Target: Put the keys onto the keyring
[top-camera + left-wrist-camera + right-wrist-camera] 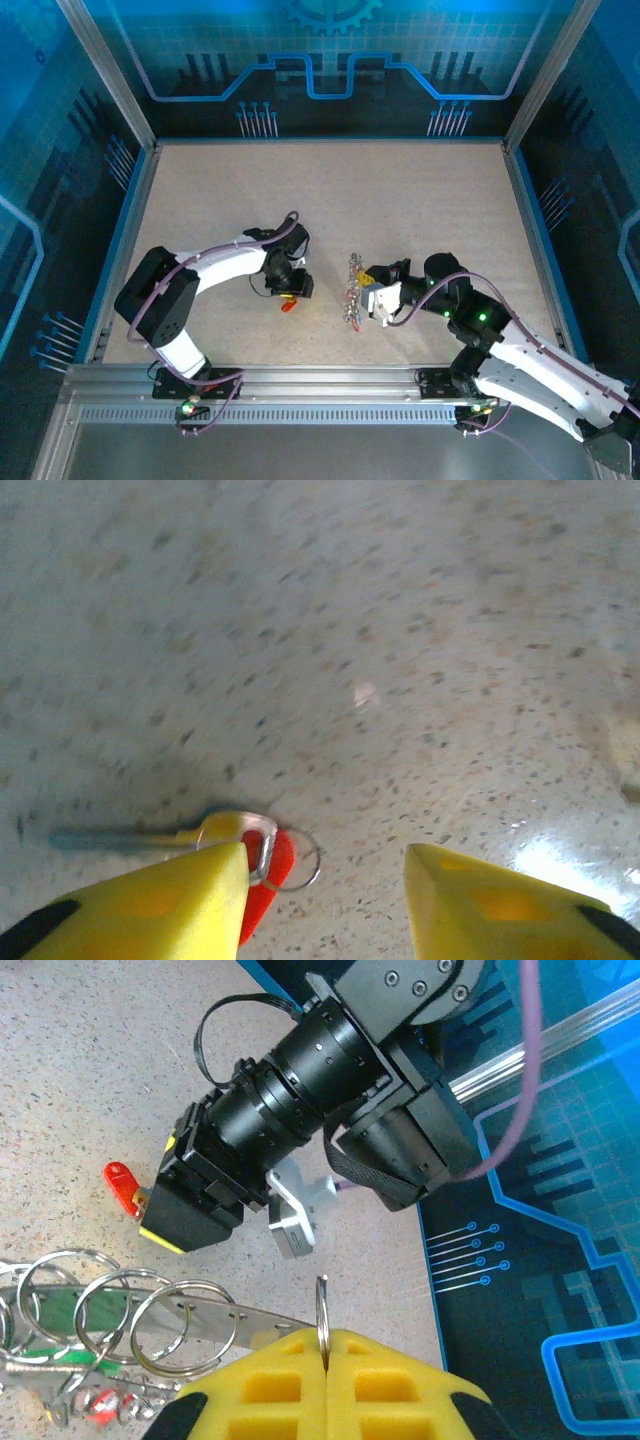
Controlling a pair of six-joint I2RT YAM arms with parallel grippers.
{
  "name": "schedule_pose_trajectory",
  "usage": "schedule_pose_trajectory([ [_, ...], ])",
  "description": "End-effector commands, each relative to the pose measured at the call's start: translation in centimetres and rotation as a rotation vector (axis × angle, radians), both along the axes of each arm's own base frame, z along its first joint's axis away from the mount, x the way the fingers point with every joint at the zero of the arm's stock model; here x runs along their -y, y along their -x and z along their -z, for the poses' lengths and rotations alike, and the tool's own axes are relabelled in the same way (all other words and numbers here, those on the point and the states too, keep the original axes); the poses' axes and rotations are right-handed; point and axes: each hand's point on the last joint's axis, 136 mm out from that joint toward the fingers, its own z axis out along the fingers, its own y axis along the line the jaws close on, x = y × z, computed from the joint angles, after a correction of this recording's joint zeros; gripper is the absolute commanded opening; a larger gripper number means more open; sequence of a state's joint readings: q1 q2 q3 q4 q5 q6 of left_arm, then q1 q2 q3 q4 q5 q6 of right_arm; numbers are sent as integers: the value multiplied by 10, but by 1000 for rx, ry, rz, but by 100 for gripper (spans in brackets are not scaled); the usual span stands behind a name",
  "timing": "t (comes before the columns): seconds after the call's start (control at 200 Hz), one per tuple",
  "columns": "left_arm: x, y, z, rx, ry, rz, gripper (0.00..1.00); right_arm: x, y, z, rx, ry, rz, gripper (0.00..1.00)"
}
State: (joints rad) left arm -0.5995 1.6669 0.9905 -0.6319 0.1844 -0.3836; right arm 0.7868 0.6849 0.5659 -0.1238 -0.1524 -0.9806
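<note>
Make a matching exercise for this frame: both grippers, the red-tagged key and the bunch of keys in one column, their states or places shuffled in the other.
Things:
1. left gripper
2. right gripper
3. red-tagged key
4. bunch of keys

States or places:
A. shut on a thin metal ring
B. hanging from the right gripper
C. open, low over the table
D. lying at a yellow finger of the left gripper

Pairs: 1-C, 2-A, 3-D, 4-B
</note>
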Motion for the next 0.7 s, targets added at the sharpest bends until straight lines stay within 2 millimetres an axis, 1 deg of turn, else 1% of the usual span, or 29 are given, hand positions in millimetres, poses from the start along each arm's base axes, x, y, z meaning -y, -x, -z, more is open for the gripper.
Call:
schedule_pose_trajectory([
  [0.0, 9, 1, -17, 11, 30, 155, 57, 0, 1, -35, 48, -71, 10, 0],
  [0.04, 8, -2, -24, 38, 20, 197, 59, 1, 1, -35, 51, -70, 14, 0],
  [0.07, 9, -6, -31, 65, 15, 235, 59, 1, 1, -36, 55, -72, 17, 0],
  [0.155, 14, -11, -57, 154, 49, 394, 61, 3, 0, -37, 59, -73, 27, 0],
  [0.225, 19, -5, -73, 249, 80, 600, 62, 4, 0, -38, 58, -75, 30, 0],
  [0.27, 21, 6, -77, 312, 105, 776, 62, 4, 1, -40, 58, -78, 32, 0],
  [0.325, 20, 23, -73, 367, 139, 979, 61, 5, 2, -43, 54, -88, 28, 0],
  [0.36, 18, 32, -69, 403, 170, 1097, 57, 5, 3, -46, 55, -94, 24, 0],
  [0.39, 17, 35, -62, 443, 176, 1164, 53, 5, 4, -49, 57, -98, 19, 0],
  [0.415, 15, 35, -56, 474, 172, 1208, 51, 5, 5, -50, 58, -96, 20, 0],
  [0.475, 10, 32, -44, 539, 146, 1276, 46, 7, 5, -52, 60, -91, 27, 0],
  [0.55, 2, 26, -31, 582, 114, 1338, 45, 11, 6, -55, 66, -88, 39, 0],
  [0.575, -1, 27, -27, 584, 117, 1364, 43, 12, 6, -55, 69, -87, 40, 0],
  [0.695, 1, 20, -27, 631, 155, 1359, 43, 17, 7, -58, 75, -88, 56, 0],
])
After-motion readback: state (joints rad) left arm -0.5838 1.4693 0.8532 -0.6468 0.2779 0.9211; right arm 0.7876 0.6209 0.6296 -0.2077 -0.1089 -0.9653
